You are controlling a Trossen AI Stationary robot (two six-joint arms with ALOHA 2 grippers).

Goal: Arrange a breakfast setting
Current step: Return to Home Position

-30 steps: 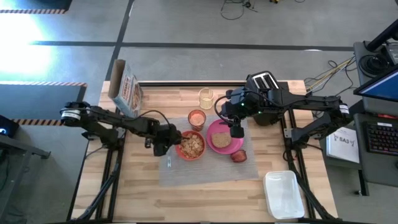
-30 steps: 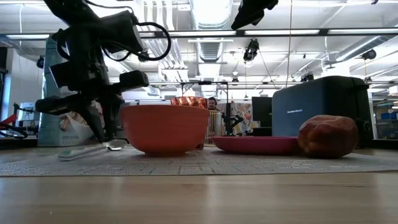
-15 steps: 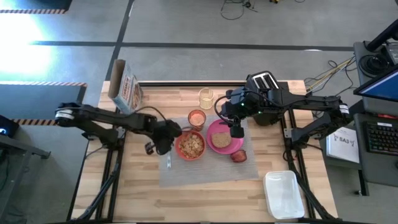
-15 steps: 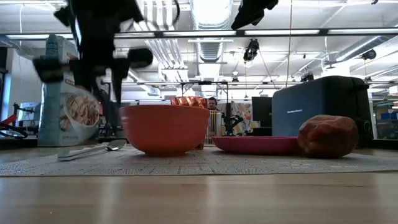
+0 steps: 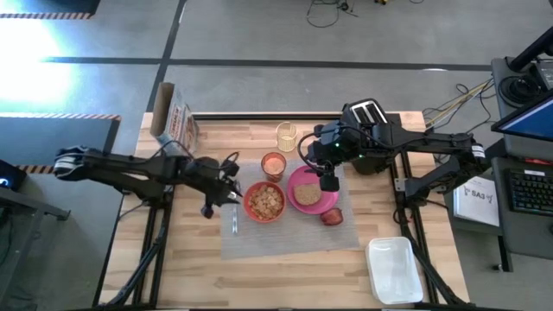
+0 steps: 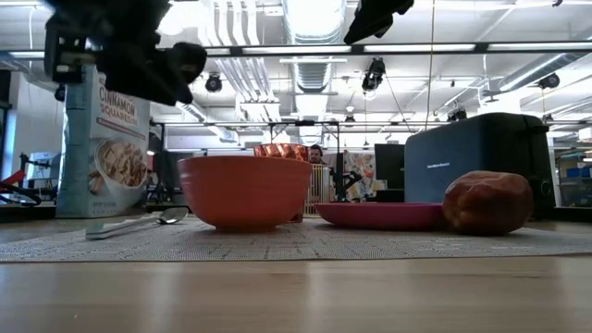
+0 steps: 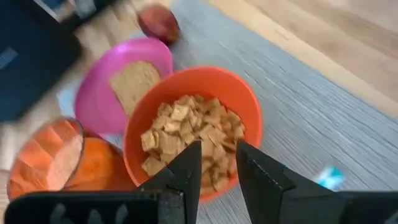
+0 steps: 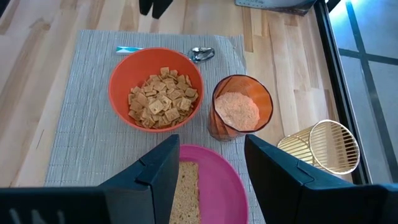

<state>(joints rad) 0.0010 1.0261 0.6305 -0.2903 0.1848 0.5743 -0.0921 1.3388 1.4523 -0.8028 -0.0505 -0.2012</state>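
1. grey placemat (image 5: pixel 285 240) lies mid-worktop, most pieces on it.
2. pink plate (image 6: pixel 379 215), toward the right edge, carries the toast (image 7: pixel 134 81).
3. orange bowl (image 6: pixel 245 192) of cereal sits just left of it.
4. left hand (image 7: pixel 217 149), released and empty, hangs off the mat's left side; right hand (image 8: pixel 211 142), fingers parted, hovers over the plate.
5. cup (image 8: pixel 219 129) stands toward the far edge; apple (image 6: pixel 487 202) by the plate's near side.
6. spoon (image 6: pixel 129 224) lies left of the bowl: setting looks complete, only parking the arms remains.

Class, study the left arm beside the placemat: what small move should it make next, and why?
Probably draw the left gripper back toward its side: it is open and holds nothing, the spoon lies on the placemat beside the bowl, and the right gripper hovers above the plate.
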